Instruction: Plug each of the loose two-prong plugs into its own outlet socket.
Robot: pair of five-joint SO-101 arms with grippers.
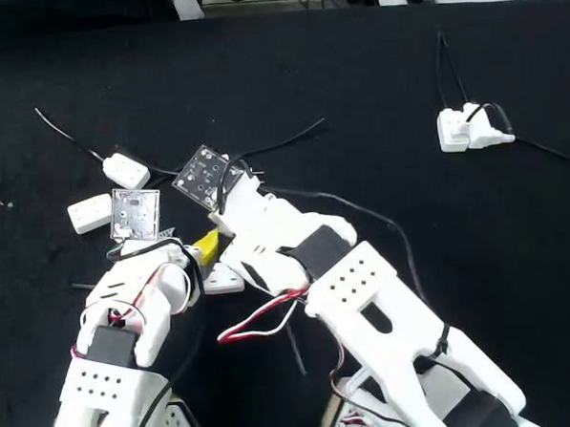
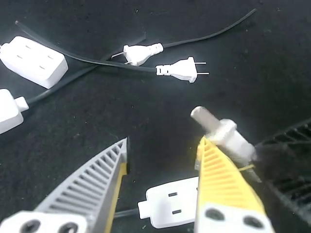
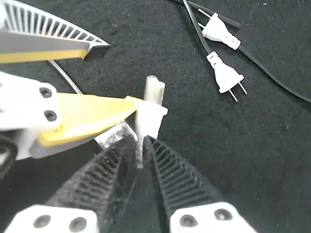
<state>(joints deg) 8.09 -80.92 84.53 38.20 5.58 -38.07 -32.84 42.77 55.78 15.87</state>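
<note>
My right gripper [image 3: 143, 141] is shut on a white two-prong plug [image 3: 150, 112], held well above the table. That plug [image 2: 219, 131] touches the yellow finger [image 2: 221, 187] of my left gripper [image 2: 163, 145], which is open. A white outlet socket [image 2: 170, 206] lies on the table below and between the left gripper's fingers. Two loose white plugs [image 2: 141, 52] [image 2: 180, 70] lie side by side farther off on their black cords. In the high view both arms meet at the table's middle, over the socket [image 1: 222, 279].
Two more white outlet blocks [image 1: 127, 170] [image 1: 91, 213] lie at the left. At the far right an outlet [image 1: 456, 130] has a plug in it. Black cords [image 1: 291, 137] cross the dark table [image 1: 354, 76] around the arms.
</note>
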